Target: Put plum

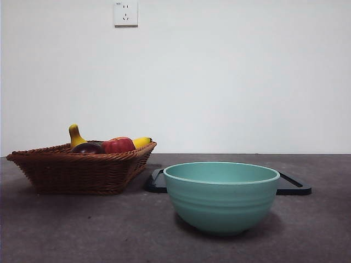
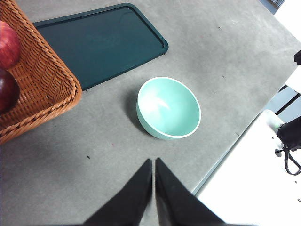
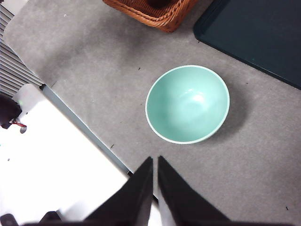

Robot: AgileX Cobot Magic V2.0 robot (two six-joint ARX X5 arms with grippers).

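Observation:
The dark maroon plum (image 1: pixel 86 148) lies in the wicker basket (image 1: pixel 82 172) at the left, next to the red apple (image 1: pixel 118 145). From the left wrist the plum (image 2: pixel 7 89) shows at the picture's edge, inside the basket (image 2: pixel 51 89). An empty teal bowl (image 1: pixel 221 196) stands near the front, right of the basket. My left gripper (image 2: pixel 154 162) hangs shut high above the table's front edge, well apart from the bowl (image 2: pixel 168 107). High over the same edge, my right gripper (image 3: pixel 154 161) is also shut, with the bowl (image 3: pixel 187 103) beyond it. Neither arm shows in the front view.
A yellow banana (image 1: pixel 141 142) and a yellow gourd-shaped fruit (image 1: pixel 75 136) share the basket. Behind the bowl a dark flat tray (image 2: pixel 101 42) lies on the grey table. The table's front edge (image 3: pixel 84 127) runs below both grippers.

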